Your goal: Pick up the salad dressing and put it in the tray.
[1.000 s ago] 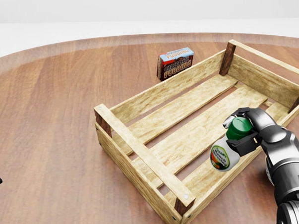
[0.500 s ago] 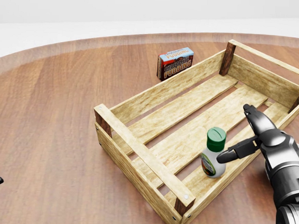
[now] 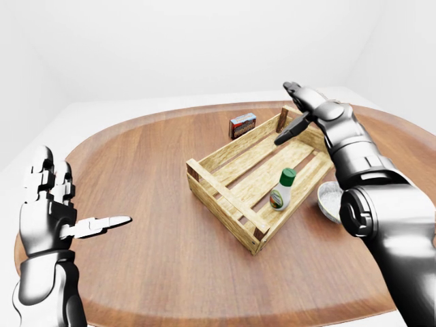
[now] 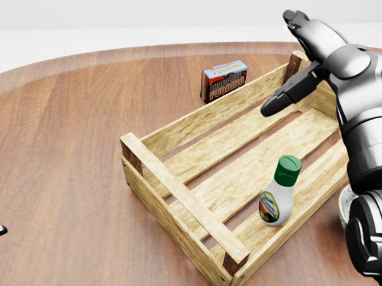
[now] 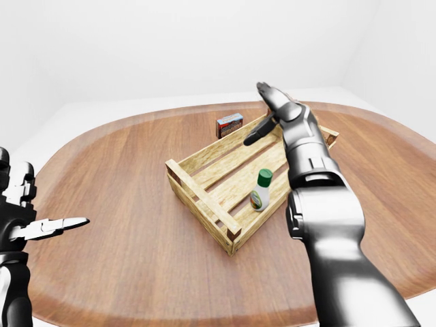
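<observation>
The salad dressing bottle (image 4: 279,192), white with a green cap, stands upright on the slats inside the wooden tray (image 4: 176,196), near its right rail. My right hand (image 4: 295,62) is open and empty, raised well above the tray's far end, clear of the bottle. My left hand (image 3: 61,211) is open and empty at the lower left of the left-eye view, far from the tray.
A chocolate pudding box (image 4: 224,80) stands on the round wooden table (image 4: 64,144) just beyond the tray. A small white bowl (image 3: 330,199) sits beside the tray's right side, partly hidden by my right arm.
My right hand has let go of the bottle and lifted up and away toward the tray's far end. The bottle now stands upright by itself in the tray.
</observation>
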Robot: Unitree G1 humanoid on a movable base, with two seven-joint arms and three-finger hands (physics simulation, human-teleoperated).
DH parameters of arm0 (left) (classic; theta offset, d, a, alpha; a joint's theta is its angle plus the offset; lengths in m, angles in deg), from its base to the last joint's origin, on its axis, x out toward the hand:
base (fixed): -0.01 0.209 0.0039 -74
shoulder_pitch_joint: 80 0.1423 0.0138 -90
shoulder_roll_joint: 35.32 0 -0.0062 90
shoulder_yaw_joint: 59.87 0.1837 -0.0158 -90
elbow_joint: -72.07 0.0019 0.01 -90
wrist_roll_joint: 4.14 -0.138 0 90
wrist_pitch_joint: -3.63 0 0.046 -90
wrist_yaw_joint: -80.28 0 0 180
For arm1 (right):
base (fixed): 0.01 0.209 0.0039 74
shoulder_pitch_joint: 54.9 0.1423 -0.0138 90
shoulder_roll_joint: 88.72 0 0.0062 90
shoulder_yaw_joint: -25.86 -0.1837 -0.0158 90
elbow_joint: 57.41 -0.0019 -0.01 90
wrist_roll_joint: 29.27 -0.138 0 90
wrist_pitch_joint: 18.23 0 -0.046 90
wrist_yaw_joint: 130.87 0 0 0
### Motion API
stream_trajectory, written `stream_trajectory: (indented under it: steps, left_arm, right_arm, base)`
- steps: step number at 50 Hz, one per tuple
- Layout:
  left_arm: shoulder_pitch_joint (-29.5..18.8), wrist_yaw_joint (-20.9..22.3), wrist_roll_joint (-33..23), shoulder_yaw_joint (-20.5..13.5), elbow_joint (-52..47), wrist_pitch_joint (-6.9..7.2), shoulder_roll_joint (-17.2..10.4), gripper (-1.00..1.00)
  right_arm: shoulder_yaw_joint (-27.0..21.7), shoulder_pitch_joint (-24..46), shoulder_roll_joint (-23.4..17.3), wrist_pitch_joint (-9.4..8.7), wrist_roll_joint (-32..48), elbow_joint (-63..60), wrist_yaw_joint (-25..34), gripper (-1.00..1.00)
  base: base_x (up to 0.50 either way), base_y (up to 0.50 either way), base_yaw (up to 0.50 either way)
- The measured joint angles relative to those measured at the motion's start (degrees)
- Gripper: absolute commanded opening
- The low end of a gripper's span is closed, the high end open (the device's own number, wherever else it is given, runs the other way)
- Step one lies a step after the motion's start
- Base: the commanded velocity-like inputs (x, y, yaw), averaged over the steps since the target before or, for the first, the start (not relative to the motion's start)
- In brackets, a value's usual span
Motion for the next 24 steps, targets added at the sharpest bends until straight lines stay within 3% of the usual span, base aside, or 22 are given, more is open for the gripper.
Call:
stream_trajectory:
  steps: [13,24]
  left_arm:
    - [-0.2,0.1,0.2,0.1,1.4,0.00,-0.1,1.00]
    - [-0.3,0.1,0.4,0.2,2.7,0.00,-0.4,1.00]
  right_arm:
    - [1.3,26.7,-4.6,0.00,6.7,-0.4,9.0,1.00]
    - [0.7,35.2,-6.6,0.00,10.3,-0.3,11.4,1.00]
  base:
    - [0.00,0.00,0.00]
    - [0.00,0.00,0.00]
